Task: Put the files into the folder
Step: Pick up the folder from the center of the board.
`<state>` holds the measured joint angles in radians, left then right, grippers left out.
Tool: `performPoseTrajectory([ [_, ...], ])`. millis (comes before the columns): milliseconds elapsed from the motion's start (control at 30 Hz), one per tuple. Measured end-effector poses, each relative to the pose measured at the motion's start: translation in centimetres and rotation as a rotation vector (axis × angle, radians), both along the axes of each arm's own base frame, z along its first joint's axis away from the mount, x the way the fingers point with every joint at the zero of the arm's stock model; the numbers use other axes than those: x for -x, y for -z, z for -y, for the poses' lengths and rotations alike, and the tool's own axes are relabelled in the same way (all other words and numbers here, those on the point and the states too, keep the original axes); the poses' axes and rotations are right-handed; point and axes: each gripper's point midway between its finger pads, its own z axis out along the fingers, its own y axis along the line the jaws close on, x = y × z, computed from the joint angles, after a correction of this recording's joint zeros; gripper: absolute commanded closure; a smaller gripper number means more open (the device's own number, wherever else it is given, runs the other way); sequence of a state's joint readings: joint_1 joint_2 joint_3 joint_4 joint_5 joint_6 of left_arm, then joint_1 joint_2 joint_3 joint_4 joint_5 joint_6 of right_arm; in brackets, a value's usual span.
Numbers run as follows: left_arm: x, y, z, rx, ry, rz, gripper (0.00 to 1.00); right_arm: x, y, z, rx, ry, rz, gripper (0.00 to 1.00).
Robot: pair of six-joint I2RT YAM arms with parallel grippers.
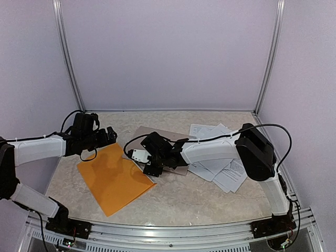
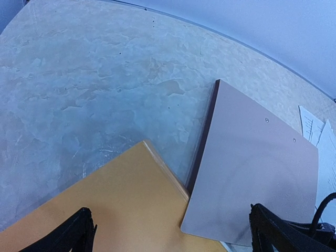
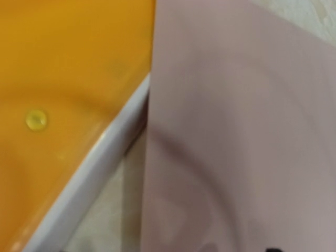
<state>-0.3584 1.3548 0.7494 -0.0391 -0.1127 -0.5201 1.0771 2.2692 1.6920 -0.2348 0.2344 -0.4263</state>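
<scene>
Marbled beige tabletop [image 1: 210, 202] fills the floor of a pale lilac enclosure with metal corner posts. On its left half lies the folder [image 1: 113, 178], flat, closed and orange, turned so that one corner points toward the near edge. Its pale grey spine strip [image 3: 100, 163] runs along the side facing the middle of the table. The files [image 1: 226, 178] are outside it, well to the right: a loose fan of white printed sheets lying flat, partly hidden beneath the right arm.

Between folder and files sits a grey-brown clipboard [image 1: 160, 133], back side up (two small rivets show in the left wrist view). Its long edge runs just beside the folder's spine, and its near corner seems to overlap the orange cover. The sheets lie just beside its right end; whether they touch it cannot be told.

The left gripper [image 1: 113, 135] hangs above the folder's far corner, grasping nothing, its fingers [image 2: 73, 233] spread wide at either side of the wrist view. The right gripper [image 1: 151, 165] is low over the clipboard, next to the folder's spine. Its wrist camera shows only folder, strip and board at close range, but it is still open, not clenched.
</scene>
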Motion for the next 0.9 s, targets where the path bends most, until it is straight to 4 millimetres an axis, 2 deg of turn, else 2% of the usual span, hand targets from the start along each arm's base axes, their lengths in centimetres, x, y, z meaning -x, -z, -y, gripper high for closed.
performPoseTrajectory([
  [133, 0.1, 0.1, 0.0, -0.002, 0.0, -0.003, 0.01, -0.4, 1.2, 0.5, 0.038, 0.021, 0.018, 0.26],
  [467, 0.1, -0.1, -0.1, -0.004, -0.002, 0.0, 0.01, -2.0, 1.2, 1.1, 0.079, 0.065, 0.106, 0.35],
  [700, 0.0, -0.2, -0.3, -0.009, -0.01, 0.0, 0.01, -2.6, 1.3, 1.3, 0.105, 0.071, 0.147, 0.46],
  [900, 0.0, -0.2, -0.5, -0.013, -0.019, 0.001, 0.01, -2.9, 1.0, 1.5, 0.123, 0.076, 0.174, 0.59],
])
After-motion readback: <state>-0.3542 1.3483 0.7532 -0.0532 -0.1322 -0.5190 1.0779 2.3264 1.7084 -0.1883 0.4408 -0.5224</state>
